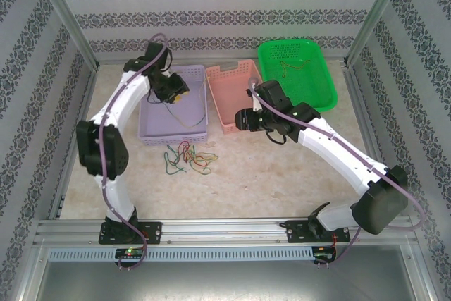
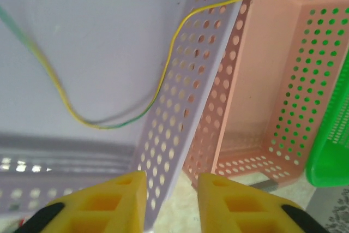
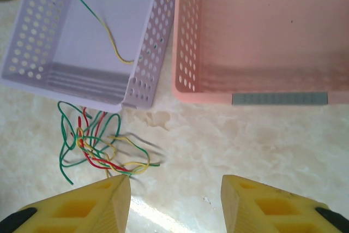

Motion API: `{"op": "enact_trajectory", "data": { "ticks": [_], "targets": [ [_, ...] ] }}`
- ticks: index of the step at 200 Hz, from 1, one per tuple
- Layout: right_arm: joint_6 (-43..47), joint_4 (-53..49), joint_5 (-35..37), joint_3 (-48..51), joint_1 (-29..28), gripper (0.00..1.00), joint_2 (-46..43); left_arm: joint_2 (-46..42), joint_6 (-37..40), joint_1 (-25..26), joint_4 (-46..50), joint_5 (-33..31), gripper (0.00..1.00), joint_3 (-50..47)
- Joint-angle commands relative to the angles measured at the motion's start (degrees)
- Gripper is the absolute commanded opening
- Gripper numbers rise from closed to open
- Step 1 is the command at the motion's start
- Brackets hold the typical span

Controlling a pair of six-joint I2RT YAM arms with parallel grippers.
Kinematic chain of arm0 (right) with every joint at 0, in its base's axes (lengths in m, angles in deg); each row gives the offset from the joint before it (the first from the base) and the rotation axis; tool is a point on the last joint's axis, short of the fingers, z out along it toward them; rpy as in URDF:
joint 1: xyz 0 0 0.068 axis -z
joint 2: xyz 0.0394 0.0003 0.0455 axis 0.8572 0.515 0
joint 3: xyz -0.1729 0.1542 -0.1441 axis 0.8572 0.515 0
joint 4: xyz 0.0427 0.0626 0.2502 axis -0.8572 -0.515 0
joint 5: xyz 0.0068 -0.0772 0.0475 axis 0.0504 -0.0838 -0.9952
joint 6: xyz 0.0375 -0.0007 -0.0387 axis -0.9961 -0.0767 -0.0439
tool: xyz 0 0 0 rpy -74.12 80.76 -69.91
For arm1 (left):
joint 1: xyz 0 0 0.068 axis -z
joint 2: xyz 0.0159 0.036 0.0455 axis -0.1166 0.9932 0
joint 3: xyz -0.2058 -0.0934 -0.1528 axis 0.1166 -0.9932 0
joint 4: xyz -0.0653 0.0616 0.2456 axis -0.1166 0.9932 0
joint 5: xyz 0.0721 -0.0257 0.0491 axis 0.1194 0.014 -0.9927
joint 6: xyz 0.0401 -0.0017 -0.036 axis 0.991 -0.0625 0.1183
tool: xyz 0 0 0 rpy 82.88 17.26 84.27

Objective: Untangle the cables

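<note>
The left arm reaches forward from its base, elbow raised, its wrist bent down over the lilac basket [image 1: 151, 136]; the left gripper [image 2: 172, 181] hangs above that basket's floor, its yellow fingers parted with nothing between them; the right arm stretches forward and across to the left, forearm low, and the right gripper [image 3: 174, 181] hovers over the bare table [image 3: 234, 140] just in front of the pink basket [image 3: 202, 95], fingers spread wide and empty; a single yellow-green cable [image 2: 169, 75] lies inside the lilac basket, sagging in a long curve across its floor, one end rising past the perforated wall towards the pink basket, the other end blurred; the tangle of cables [image 3: 95, 145], with green, yellow and red strands looped through one another, sits on the table just in front of the lilac basket's near wall; one more thin cable [image 1: 292, 67] lies in the green tray [image 1: 320, 84] at the far right.
</note>
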Motion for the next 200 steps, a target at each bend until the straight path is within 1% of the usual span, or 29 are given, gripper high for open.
{"op": "enact_trajectory", "data": {
  "ticks": [1,17,36,52,68,107,137,178,200],
  "targets": [
    [0.34,-0.48,1.03,0.49,-0.59,0.48,-2.14,8.05,11.87,0.80,-0.95,-1.08,0.28,7.77],
    [0.51,-1.40,1.61,0.51,-0.50,0.48,-3.17,12.37,19.27,0.81,-0.22,-2.74,0.29,11.76],
    [-0.12,-1.66,2.42,1.53,-0.16,0.48,-5.11,13.58,26.77,0.81,-4.85,-1.55,0.34,10.56],
    [-0.94,-2.19,2.69,1.94,0.30,0.48,-6.28,13.86,31.04,0.72,-9.67,0.44,0.39,8.37],
    [-1.40,-3.26,2.91,1.85,0.54,0.48,-6.99,15.62,33.74,0.72,-11.63,2.25,0.42,8.62],
    [-0.77,-5.61,2.26,1.25,1.72,0.48,-7.32,21.09,37.41,0.40,-11.86,4.75,0.43,11.31],
    [-0.49,-6.27,1.34,0.89,2.99,0.48,-6.78,23.19,38.68,-0.08,-12.58,8.57,0.41,11.86],
    [-1.80,-5.28,0.34,1.06,3.45,0.48,-5.25,25.78,38.82,-0.24,-12.34,8.20,0.44,13.98],
    [-1.97,-5.11,0.20,0.89,3.45,0.48,-4.59,27.01,37.51,-0.65,-12.58,8.29,0.42,15.11]
  ]
}}
